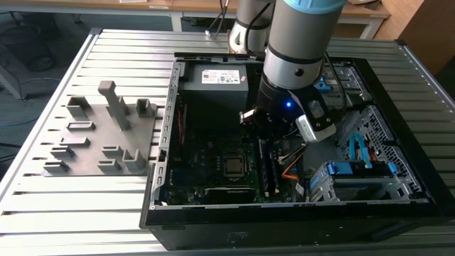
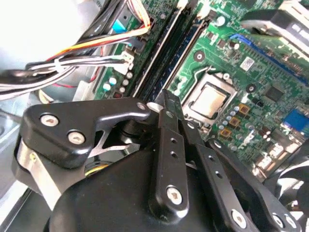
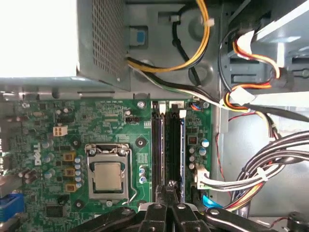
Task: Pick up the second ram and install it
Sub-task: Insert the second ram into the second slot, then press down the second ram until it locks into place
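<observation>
The black two-finger gripper (image 3: 166, 209) is pressed together just over the memory slots (image 3: 169, 145) — nothing is seen pinched between its tips. The second ram (image 3: 160, 147), a long thin dark stick, seems already seated upright in a slot beside the square metal-capped processor socket (image 3: 107, 173) on the green motherboard (image 3: 96, 121). Insertion is judged nearly done — whether the latches are closed cannot be told.

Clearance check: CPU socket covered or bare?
Bare: the CPU shows its metal lid in the first wrist view, nothing mounted over it.
</observation>
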You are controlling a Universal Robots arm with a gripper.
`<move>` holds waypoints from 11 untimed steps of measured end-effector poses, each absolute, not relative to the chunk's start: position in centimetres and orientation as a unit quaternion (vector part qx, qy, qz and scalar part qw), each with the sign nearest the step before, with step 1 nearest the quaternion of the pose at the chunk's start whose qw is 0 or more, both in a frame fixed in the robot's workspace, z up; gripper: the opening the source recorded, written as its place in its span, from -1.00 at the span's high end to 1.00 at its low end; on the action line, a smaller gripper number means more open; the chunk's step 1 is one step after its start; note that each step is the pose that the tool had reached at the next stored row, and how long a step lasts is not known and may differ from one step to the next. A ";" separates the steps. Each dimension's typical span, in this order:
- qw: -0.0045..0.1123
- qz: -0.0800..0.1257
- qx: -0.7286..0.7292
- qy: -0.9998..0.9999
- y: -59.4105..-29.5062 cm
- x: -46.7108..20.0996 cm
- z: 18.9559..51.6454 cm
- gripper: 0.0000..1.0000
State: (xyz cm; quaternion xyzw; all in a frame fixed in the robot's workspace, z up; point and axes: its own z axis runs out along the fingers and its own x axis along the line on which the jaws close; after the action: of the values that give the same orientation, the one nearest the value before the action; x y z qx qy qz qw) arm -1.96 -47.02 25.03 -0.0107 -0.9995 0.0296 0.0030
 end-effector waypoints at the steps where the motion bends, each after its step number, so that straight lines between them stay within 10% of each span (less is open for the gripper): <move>1: 0.003 0.021 -0.011 -1.000 -47.0 -2.0 25.0 0.80; 11: 0.004 -0.019 -0.011 -1.000 -47.2 -2.0 25.0 0.80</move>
State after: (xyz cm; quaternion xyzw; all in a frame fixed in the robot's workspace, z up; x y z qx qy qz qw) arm -2.02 -47.22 25.04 -0.0106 -0.9998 -0.0191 0.0035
